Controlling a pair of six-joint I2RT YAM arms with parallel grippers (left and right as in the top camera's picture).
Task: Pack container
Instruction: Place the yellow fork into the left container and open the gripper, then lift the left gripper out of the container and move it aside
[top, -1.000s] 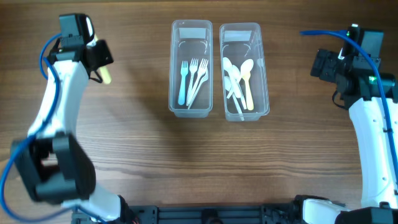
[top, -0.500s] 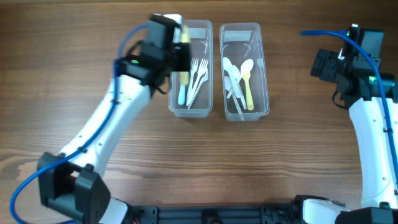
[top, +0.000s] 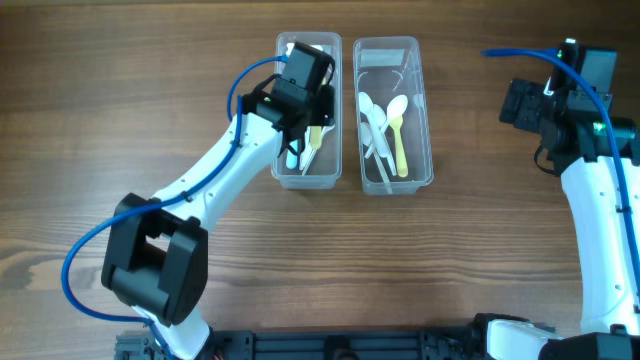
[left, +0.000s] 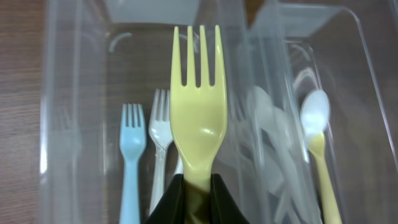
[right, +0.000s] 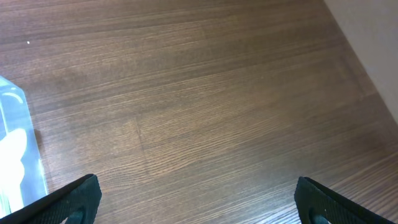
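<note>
Left arm has swung in from the far left of the table (top: 150, 250) over the last second and now sits above the left container (top: 283, 172). Right arm has not moved.

- State of left gripper (left: 194, 190): fingers clamped on the handle of the yellow fork (left: 199, 118). Tines point away from the wrist camera. The fork is held over the container's interior, above the cutlery lying there.
- Contents of left container: blue fork (left: 132, 162) and white forks (left: 160, 143), side by side.
- Contents of right container (top: 425, 120), just beside the left one: white spoons (top: 372, 125) and a yellow spoon (top: 398, 135).
- State of right gripper (right: 199, 202): jaws spread wide with nothing between them, over bare wood at the table's right side, apart from both containers.
</note>
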